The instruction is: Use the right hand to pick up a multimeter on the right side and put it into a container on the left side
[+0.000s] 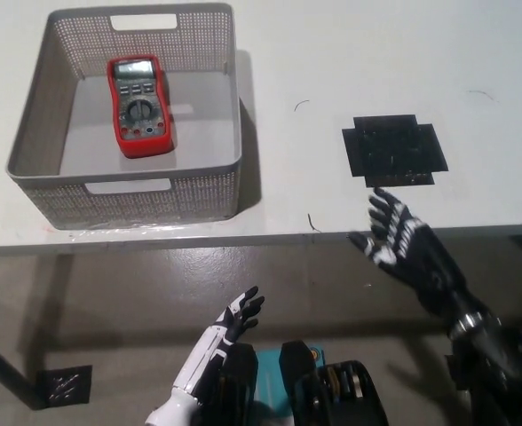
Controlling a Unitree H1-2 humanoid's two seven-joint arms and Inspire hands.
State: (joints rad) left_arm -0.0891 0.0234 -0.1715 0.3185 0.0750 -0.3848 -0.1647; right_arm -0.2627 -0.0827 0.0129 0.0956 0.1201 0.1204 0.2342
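Left hand [225, 333] low, multimeter [140, 105] in container [221, 106], right hand [401, 240] apart

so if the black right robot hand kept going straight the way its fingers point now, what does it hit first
Most likely the black square patch on the white table. The right robot hand is open at the table's near edge, fingers aimed up and slightly left toward it. Its height above the tabletop is unclear, so it may pass over.

White table [403, 71], black patch [394, 150], possibly grey floor [110, 302]
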